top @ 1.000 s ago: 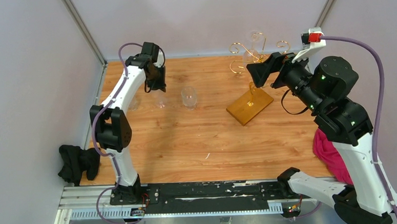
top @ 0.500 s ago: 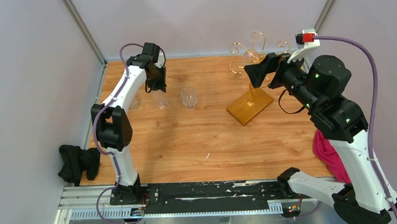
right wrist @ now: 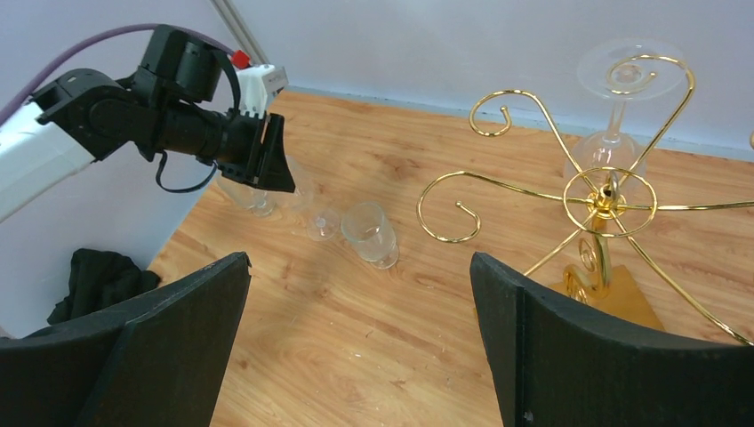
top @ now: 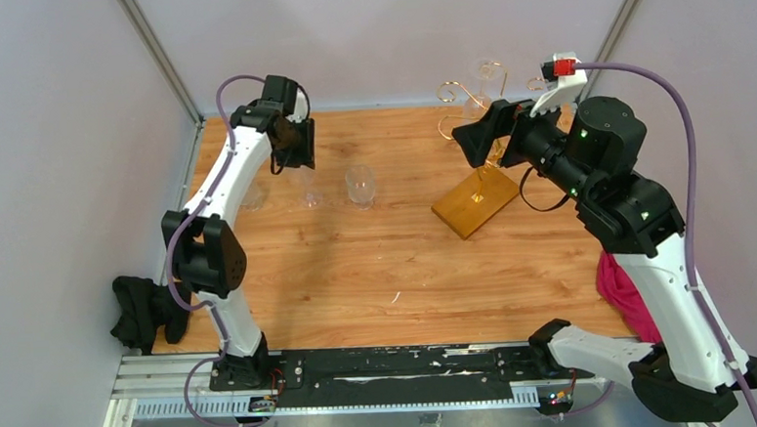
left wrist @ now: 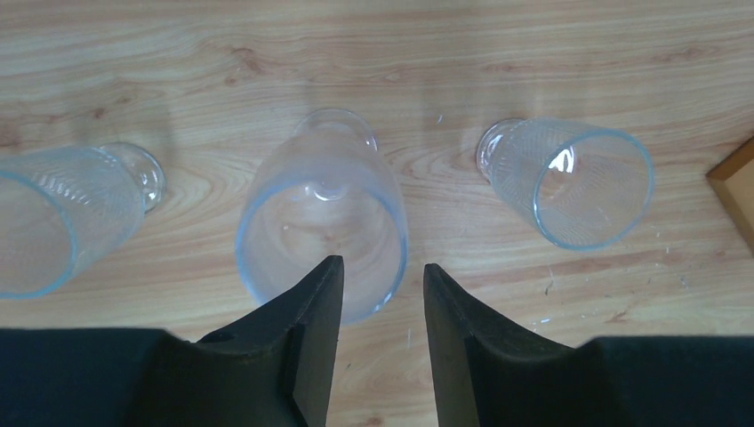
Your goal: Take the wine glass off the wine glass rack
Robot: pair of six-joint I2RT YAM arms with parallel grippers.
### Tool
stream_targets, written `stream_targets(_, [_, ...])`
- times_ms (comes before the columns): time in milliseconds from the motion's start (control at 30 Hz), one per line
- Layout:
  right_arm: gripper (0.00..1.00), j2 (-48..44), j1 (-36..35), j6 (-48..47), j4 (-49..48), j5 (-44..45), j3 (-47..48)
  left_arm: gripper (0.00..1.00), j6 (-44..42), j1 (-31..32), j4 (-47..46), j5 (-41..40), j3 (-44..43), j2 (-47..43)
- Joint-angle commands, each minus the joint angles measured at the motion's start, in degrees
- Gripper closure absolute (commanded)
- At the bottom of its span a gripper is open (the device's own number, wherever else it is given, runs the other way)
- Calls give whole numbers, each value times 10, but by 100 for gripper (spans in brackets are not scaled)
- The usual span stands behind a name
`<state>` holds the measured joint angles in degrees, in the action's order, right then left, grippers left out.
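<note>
Glassware crowds the left half of the wooden table (top: 378,272). There we see three loose glasses standing in a row: a ribbed glass on the left (left wrist: 62,213), a smooth middle glass (left wrist: 320,213) and a ribbed glass on the right (left wrist: 578,182). The left gripper (left wrist: 382,267) hangs right over the middle glass. Its jaws stand narrowly apart, that glass's near rim shows in the gap, and we see nothing pinched.

The wine glass (right wrist: 618,107) hangs upside down on the wine glass rack (right wrist: 609,191), its foot caught in a high curl on the far side of the stem. The rack's amber base (top: 475,201) lies at an angle on the right half of the table.

The right gripper (right wrist: 358,267) faces the rack from the near right side with its jaws spread wide and empty. Between it and the wine glass we see the gold hub and several curled arms.

A black cloth (top: 145,309) lies off the table's left edge. A pink cloth (top: 628,293) sits behind the right arm.
</note>
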<state>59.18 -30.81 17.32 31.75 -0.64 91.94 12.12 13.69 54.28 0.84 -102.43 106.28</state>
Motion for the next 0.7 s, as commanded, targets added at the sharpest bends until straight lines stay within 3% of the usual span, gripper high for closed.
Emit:
stream_targets(0, [0,6,6,5,-10,-14,-3,56,-9,2,17,-8,-20,-51])
stream_targets(300, [1,60,39,7,-10,-30,22,56,-5,2,39,-24,-96,-109])
stream_targets(467, [10,130,151,42,-19,-126,74,57,7,4,31,0,-121,-172])
stream_targets(567, [14,184,213,71,-28,-201,111,58,12,19,-14,31,-90,-234])
stream_targets(667, [16,233,257,95,-36,-244,142,56,35,37,-127,76,-3,-319])
